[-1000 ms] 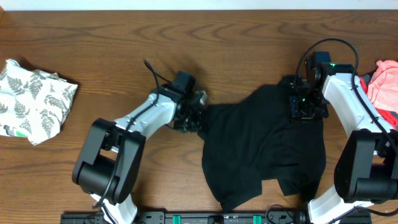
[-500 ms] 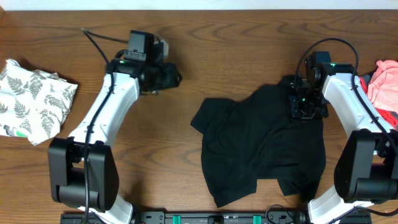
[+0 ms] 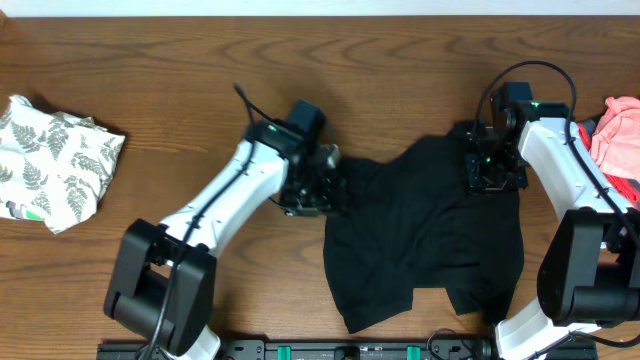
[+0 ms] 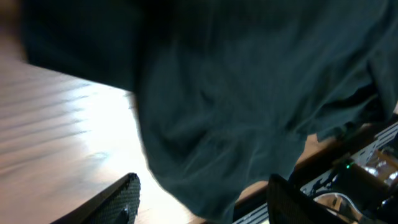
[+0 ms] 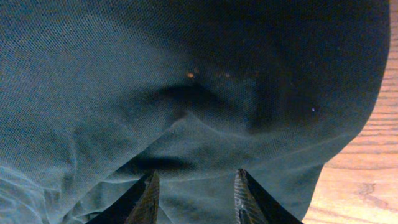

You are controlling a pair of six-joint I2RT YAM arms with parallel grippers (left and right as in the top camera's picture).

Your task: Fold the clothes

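The clothes' large black garment (image 3: 420,240) lies spread and rumpled on the wooden table (image 3: 200,60), right of centre. My left gripper (image 3: 325,192) is at its left edge. In the left wrist view the left gripper (image 4: 205,202) is open wide, with the black fabric (image 4: 249,93) lying on the table below the gripper. My right gripper (image 3: 492,172) hovers above the garment's upper right part. Seen from the right wrist, my right gripper (image 5: 198,199) has its fingers apart over flat black cloth (image 5: 186,81), with nothing pinched.
A white fern-print garment (image 3: 55,160) lies bunched at the far left edge. A pink garment (image 3: 618,130) sits at the far right edge beside the right arm. The arms' base rail (image 3: 350,350) runs along the front edge.
My left gripper let go of the garment's left edge, swung up and to the left, then came back to that edge with its jaws open. The right arm has not moved.
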